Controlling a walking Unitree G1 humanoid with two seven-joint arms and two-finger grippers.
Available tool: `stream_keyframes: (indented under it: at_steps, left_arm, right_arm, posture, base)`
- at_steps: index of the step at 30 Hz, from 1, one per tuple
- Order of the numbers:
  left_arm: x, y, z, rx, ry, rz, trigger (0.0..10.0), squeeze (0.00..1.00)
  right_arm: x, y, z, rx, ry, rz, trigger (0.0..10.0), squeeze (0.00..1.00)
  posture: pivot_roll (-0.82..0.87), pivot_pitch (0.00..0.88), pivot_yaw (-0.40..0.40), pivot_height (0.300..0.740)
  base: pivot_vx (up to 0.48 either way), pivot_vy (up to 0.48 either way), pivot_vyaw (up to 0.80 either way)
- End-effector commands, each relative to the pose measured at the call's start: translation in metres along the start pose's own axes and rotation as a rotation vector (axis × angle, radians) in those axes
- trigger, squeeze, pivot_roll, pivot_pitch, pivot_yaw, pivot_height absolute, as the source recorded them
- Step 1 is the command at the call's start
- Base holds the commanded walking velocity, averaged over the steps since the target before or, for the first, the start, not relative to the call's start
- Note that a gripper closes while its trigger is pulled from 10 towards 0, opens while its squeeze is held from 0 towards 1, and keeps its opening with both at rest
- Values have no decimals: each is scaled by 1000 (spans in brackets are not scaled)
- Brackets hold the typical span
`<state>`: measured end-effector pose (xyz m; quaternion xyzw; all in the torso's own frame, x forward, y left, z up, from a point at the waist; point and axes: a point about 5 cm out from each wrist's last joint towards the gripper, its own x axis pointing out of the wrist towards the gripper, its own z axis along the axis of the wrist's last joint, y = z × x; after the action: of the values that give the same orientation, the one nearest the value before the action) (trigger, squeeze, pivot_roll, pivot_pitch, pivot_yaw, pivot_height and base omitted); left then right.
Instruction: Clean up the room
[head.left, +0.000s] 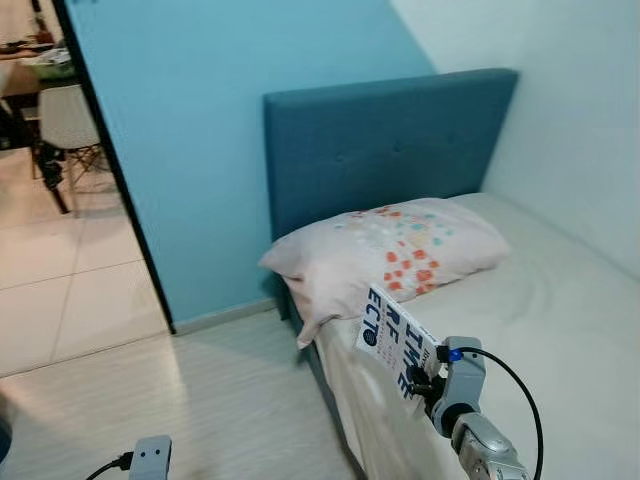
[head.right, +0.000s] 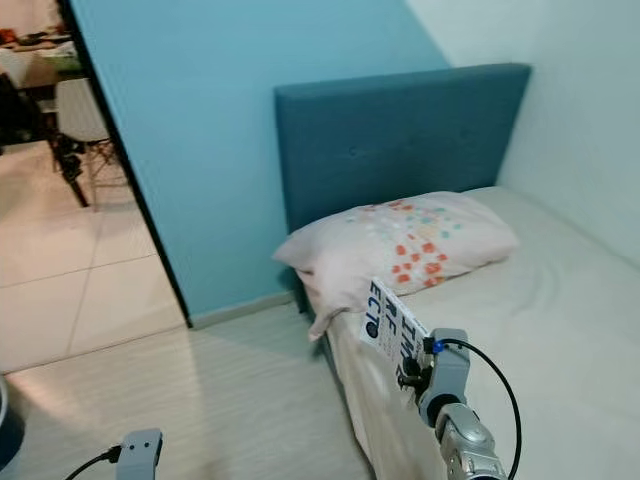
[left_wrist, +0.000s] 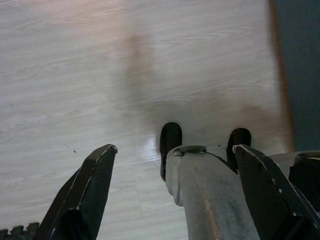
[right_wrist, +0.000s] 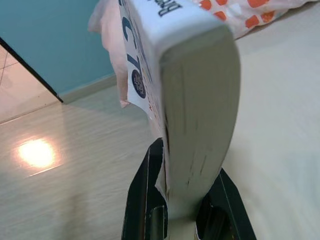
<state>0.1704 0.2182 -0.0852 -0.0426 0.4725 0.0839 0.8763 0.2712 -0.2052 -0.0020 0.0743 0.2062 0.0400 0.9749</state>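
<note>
Right wrist view shows the right gripper (right_wrist: 182, 200) pinching a white book (right_wrist: 190, 90) upright over the bed's (head.left: 560, 330) near edge, just beside the pillow (head.left: 400, 250). Left gripper (left_wrist: 172, 195) hangs spread above bare wood floor (head.left: 200, 400), which runs to the doorway.

Left gripper (left_wrist: 172, 187) hangs above a pale wood-grain floor (left_wrist: 100, 65), its two black fingers (left_wrist: 87, 190) spread wide apart with nothing between them. Between the fingers, the robot's silver leg (left_wrist: 205, 190) and two dark feet (left_wrist: 170, 142) stand on the boards. A dark blue-grey surface (left_wrist: 300, 70) borders the floor.
</note>
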Motion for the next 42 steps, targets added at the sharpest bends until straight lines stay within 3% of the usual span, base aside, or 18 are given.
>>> stream_keyframes:
  at_steps: [1,6,12,18,28,35,38,39,40,41,42]
  left_arm:
    - [0,4,0,-7,-1,11,10000,0]
    - [-1,6,0,-12,-4,17,10000,0]
    - [-1,8,0,-12,-4,24,10000,0]
    - [-1,10,2,-3,-7,28,10000,0]
    - [-1,12,2,-3,-5,45,10000,0]
    - [-1,12,1,20,4,36,10000,0]
    - [-1,12,1,-4,-5,46,10000,0]
    - [-1,12,1,-4,-5,46,10000,0]
    - [-1,13,2,4,-6,49,10000,0]
    - [-1,13,2,19,-7,54,10000,0]
    - [-1,13,2,19,-7,54,10000,0]
  right_arm:
    - [5,7,8,17,-28,28,10000,0]
    - [5,10,6,12,-15,62,10000,0]
    - [2,24,-7,-9,56,208,10000,0]
    - [-3,25,-10,-43,41,250,10000,0]
    - [-6,11,-13,-7,60,180,10000,0]
    - [-9,-4,-17,45,84,71,10000,0]
    - [-14,-17,-23,194,97,-5,10000,0]
    - [-14,-17,-23,194,97,-5,10000,0]
    - [-15,-18,-25,263,101,-9,10000,0]
    - [-17,-19,-30,391,101,-15,10000,0]
    - [-17,-19,-30,391,101,-15,10000,0]
  posture:
    - [-37,0,-27,740]
    - [-35,0,-31,740]
    - [-39,0,-27,740]
    - [-41,0,-22,740]
    - [-48,0,-16,740]
    - [-51,0,-14,740]
    - [-54,0,-12,740]
    - [-54,0,-12,740]
    - [-53,0,-10,740]
    - [-52,0,-9,740]
    - [-52,0,-9,740]
  base:
    - [300,0,0]
    - [352,0,0]
    - [360,0,0]
    - [371,0,0]
    - [190,0,316]
    - [0,-470,0]
    - [0,-160,0]
    - [0,0,0]
    - [0,0,0]
    - [0,0,0]
    - [0,0,0]
